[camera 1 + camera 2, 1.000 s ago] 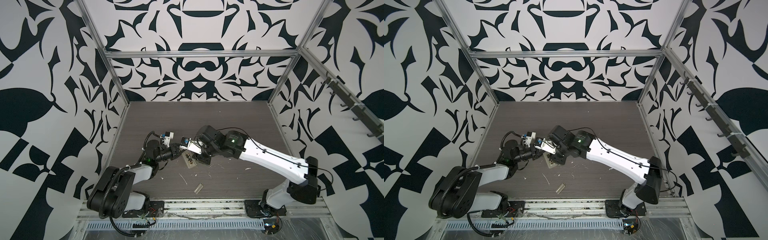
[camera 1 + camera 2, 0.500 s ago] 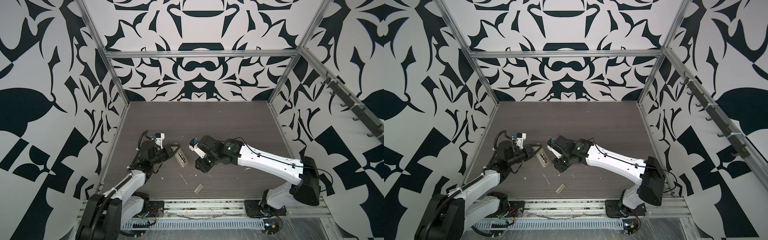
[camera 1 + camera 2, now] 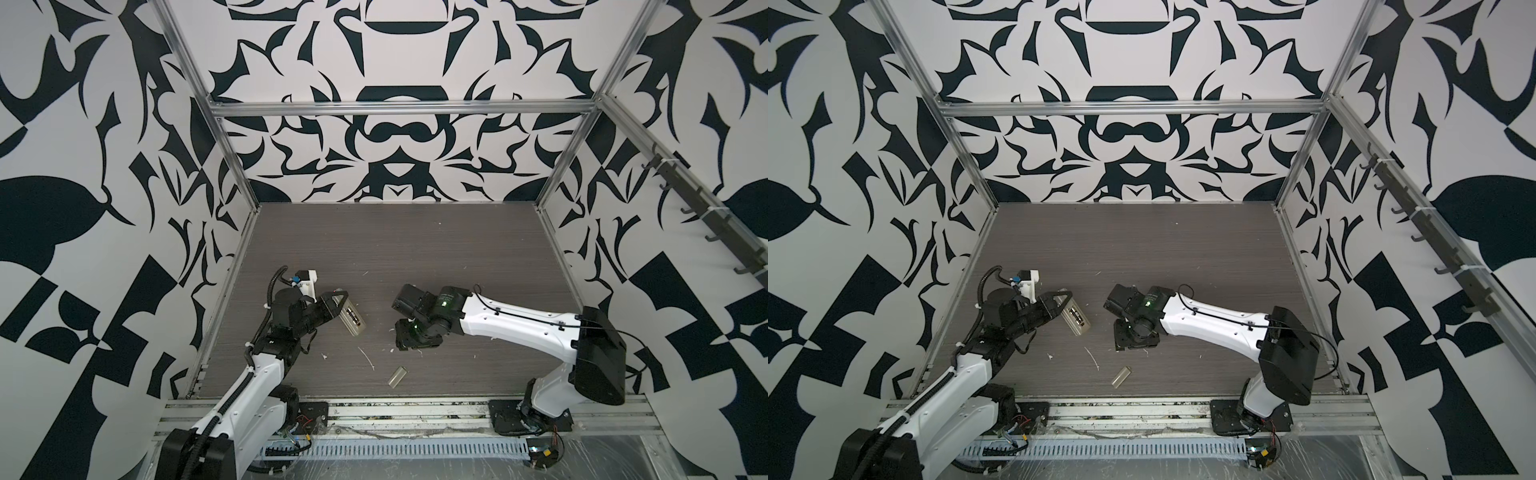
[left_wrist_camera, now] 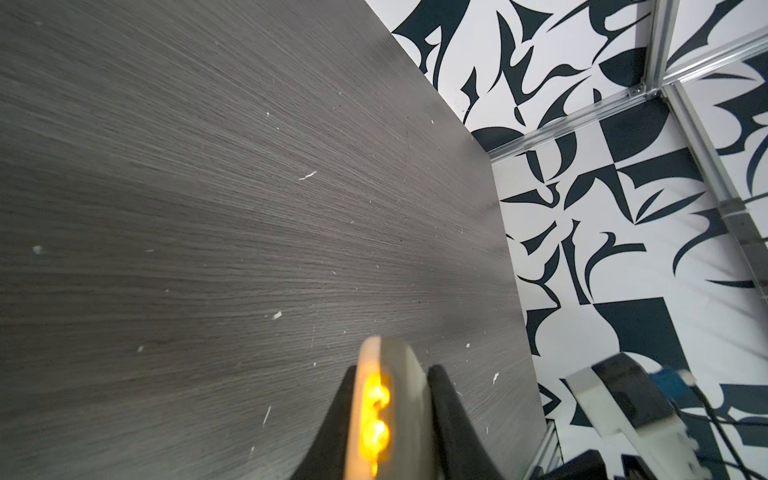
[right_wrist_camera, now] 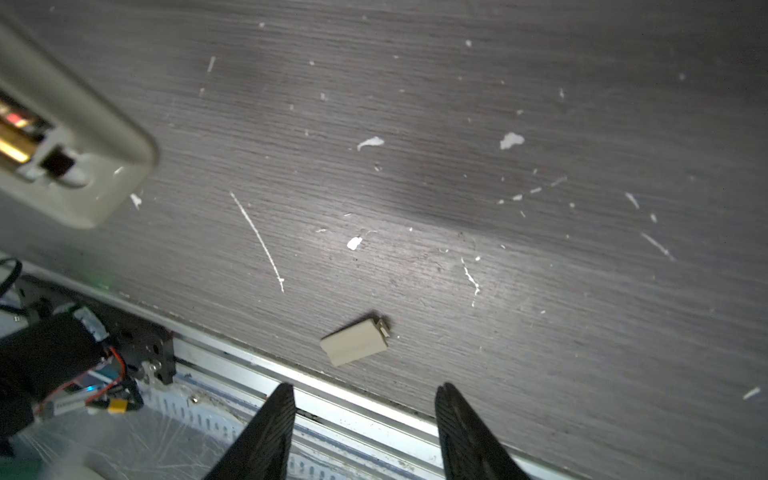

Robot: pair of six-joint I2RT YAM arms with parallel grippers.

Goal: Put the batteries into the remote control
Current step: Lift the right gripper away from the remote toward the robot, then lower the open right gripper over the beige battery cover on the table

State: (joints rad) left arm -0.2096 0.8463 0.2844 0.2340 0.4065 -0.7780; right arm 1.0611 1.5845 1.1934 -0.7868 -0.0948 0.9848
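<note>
Remote control (image 3: 352, 321) clamped in left hand (image 3: 338, 305), apart from right hand (image 5: 365, 388)

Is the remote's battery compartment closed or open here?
Open. The recess in the remote control is uncovered, batteries showing inside; the small beige cover lies loose on the table, apart from it.

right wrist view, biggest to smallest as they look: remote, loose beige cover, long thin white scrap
1. remote control: biggest, though cut off by the frame and nearer the camera.
2. beige cover: more area than the scrap.
3. long white scrap: longer than the cover but hair-thin, so last by area only.
</note>
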